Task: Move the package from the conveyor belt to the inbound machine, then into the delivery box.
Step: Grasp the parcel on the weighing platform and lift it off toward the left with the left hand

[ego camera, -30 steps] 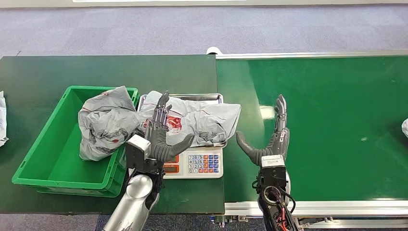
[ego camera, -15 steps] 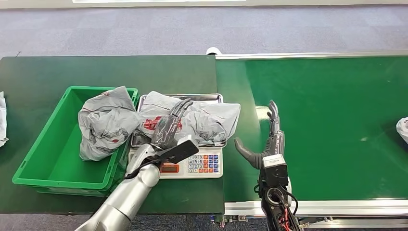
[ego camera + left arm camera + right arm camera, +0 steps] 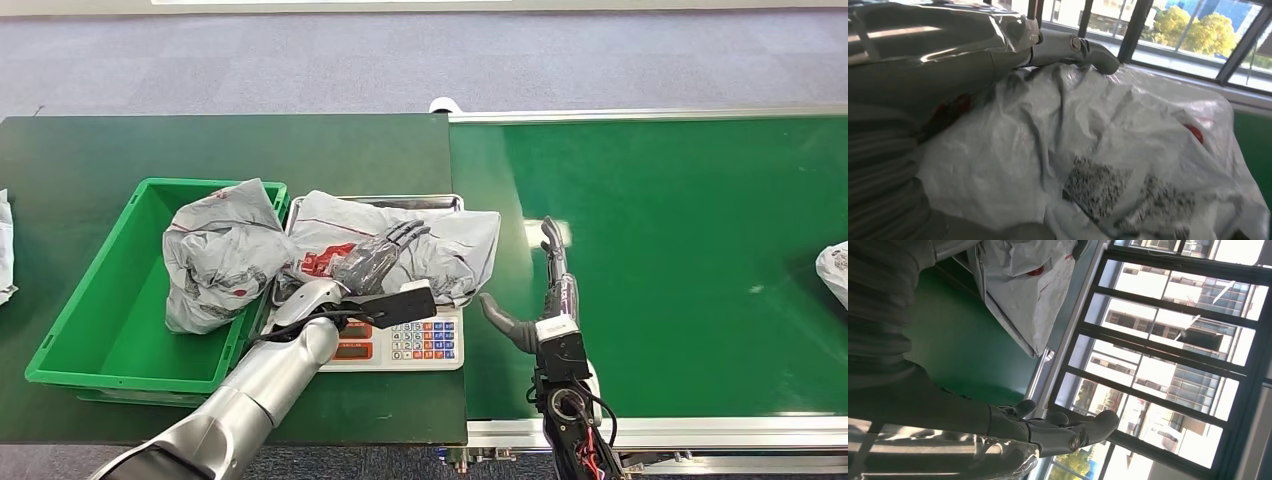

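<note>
A crumpled grey plastic package [image 3: 430, 245] with red print lies on the steel tray of the scale [image 3: 410, 340], the inbound machine. My left hand [image 3: 385, 257] lies across its top, fingers stretched out flat, not closed around it. The left wrist view shows the package [image 3: 1108, 165] close under those fingers [image 3: 1068, 47]. My right hand [image 3: 545, 290] stands open and upright on the green conveyor belt [image 3: 680, 230], just right of the package and apart from it. The green delivery box [image 3: 90, 330] stands left of the scale and holds another grey package [image 3: 215, 255].
A further grey package [image 3: 832, 272] lies on the belt at the far right edge. Something white [image 3: 5, 250] lies at the dark table's left edge. The box wall touches the scale's left side. In the right wrist view, the package [image 3: 1023, 285] lies beyond my fingers [image 3: 1063, 432].
My left hand has tipped forward from upright and come down flat on the package on the scale. The right hand has shifted slightly left. The far-right package has moved in along the belt.
</note>
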